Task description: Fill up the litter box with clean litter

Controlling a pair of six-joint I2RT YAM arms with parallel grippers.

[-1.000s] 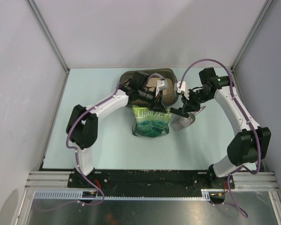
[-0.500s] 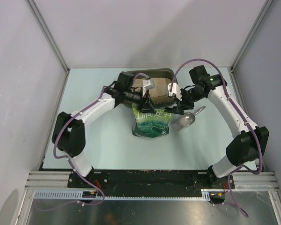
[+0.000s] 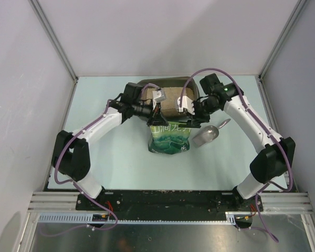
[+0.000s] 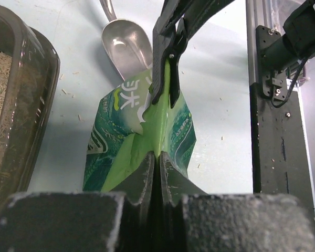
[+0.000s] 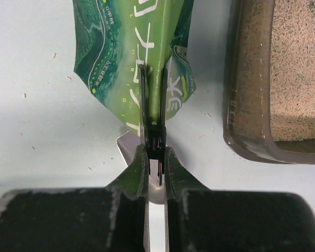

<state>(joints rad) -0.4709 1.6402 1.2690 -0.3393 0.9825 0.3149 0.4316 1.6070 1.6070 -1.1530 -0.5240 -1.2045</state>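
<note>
- Left claw [image 4: 156, 160] is squeezed nearly shut, pinching the folded top edge of the green pouch [image 4: 142, 142].
- Right claw [image 5: 153, 105] is just as tight, nipping that same edge a bit further along, so the two claws face each other across the pouch top.
- The pouch's lower end sits on the bench [image 3: 110, 157], just on the near side of the litter box [image 3: 168, 80].
- The litter box is at the far middle of the bench, with beige clean litter [image 3: 170, 97] already lying inside it.
- A silver scoop [image 3: 206, 135] lies on the bench just beside the pouch, on the right arm's side.
</note>
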